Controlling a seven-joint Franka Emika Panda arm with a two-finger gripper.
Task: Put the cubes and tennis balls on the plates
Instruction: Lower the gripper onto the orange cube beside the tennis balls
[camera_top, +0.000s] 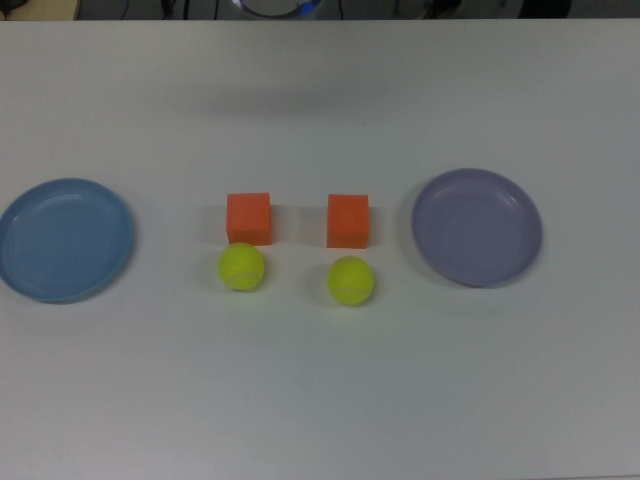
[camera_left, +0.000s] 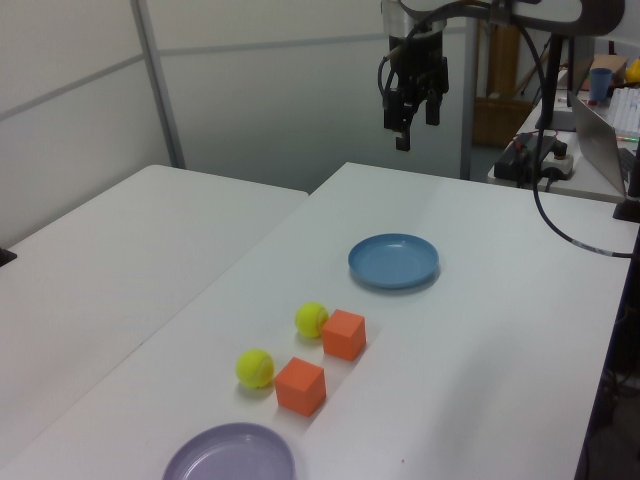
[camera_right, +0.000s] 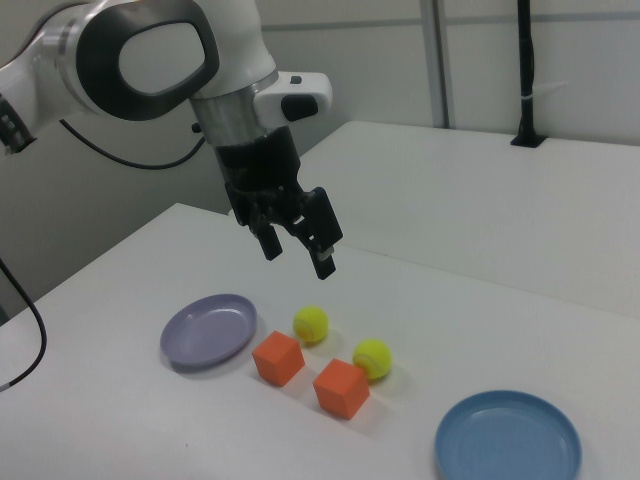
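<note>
Two tennis balls (camera_top: 241, 267) (camera_top: 351, 280) are seen nearest in the top view, just beside two cubes (camera_top: 249, 217) (camera_top: 348, 220).
Both plates (camera_top: 64, 239) (camera_top: 477, 226) flank them on the desk (camera_top: 320, 400); the gripper (camera_right: 296, 250) is held open above, empty.

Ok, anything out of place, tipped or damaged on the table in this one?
Nothing stands out. Both cubes sit flat, each with a ball beside it, between the empty blue plate and purple plate. The open end effector hangs above the table, holding nothing.
</note>
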